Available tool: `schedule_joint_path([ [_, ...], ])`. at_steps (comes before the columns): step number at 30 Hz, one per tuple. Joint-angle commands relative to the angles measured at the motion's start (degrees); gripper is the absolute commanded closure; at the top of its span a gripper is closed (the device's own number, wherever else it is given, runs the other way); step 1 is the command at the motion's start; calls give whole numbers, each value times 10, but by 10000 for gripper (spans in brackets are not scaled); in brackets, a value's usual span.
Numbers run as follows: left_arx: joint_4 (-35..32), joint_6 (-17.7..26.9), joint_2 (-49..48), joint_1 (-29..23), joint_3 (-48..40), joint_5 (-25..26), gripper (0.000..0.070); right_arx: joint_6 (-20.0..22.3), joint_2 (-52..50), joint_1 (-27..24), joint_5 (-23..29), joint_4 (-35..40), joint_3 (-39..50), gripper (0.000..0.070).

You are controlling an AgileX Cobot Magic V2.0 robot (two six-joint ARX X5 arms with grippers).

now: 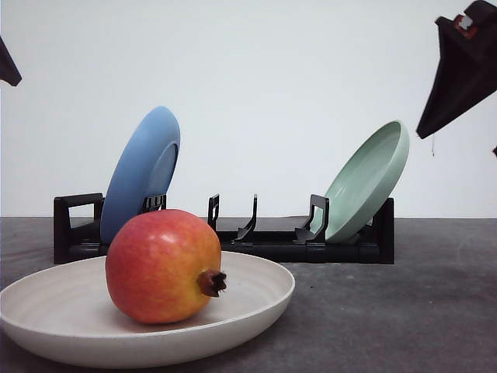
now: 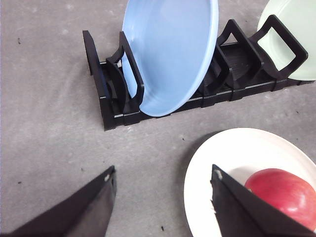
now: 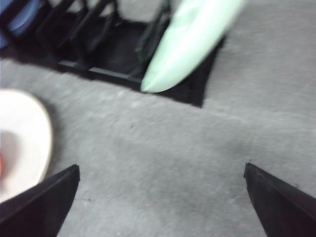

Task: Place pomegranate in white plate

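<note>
The pomegranate point(image 1: 164, 266) rests in the white plate point(image 1: 256, 299), crown toward three o'clock. Both grippers, left point(image 2: 163, 197) and right point(image 3: 160, 197), gape empty; only the right one moves, and the right view seems blurred.

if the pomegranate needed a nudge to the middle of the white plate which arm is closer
Left, probably: its open gripper hangs beside the white plate with the pomegranate; the right gripper is over bare table.

Matte black wedge-shaped right claw point(image 1: 464, 74) fingers (small red-and-white patch near top), matching black left claw point(image 2: 163, 207) fingers
</note>
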State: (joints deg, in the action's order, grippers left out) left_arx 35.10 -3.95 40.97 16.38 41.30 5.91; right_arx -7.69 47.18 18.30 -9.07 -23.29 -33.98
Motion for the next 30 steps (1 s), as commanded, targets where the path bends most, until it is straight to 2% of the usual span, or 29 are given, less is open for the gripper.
schedule_joint_path([
  [1,0,-2,3,1,7,-1,346,-5,3,2,2,5,-2,0],
  [3,0,-2,2,1,7,-1,363,-5,2,2,3,1,-2,32],
  [4,0,-2,2,1,7,-1,440,-6,2,2,4,1,-2,174],
  [6,-2,-2,2,1,7,-1,700,-4,2,2,12,2,-2,575],
  [7,-4,-2,2,1,7,-1,699,-2,3,2,15,3,-2,637],
  [8,-4,-2,2,1,7,-1,699,-2,3,2,16,7,-2,658],
  [24,-5,-2,-7,-2,5,-1,700,-2,3,2,16,12,-2,655],
  [28,-26,0,-35,-18,-22,-1,700,-2,3,2,16,12,-2,655],
  [30,-49,22,-64,-31,-50,-1,700,-2,3,2,16,12,-2,655],
])
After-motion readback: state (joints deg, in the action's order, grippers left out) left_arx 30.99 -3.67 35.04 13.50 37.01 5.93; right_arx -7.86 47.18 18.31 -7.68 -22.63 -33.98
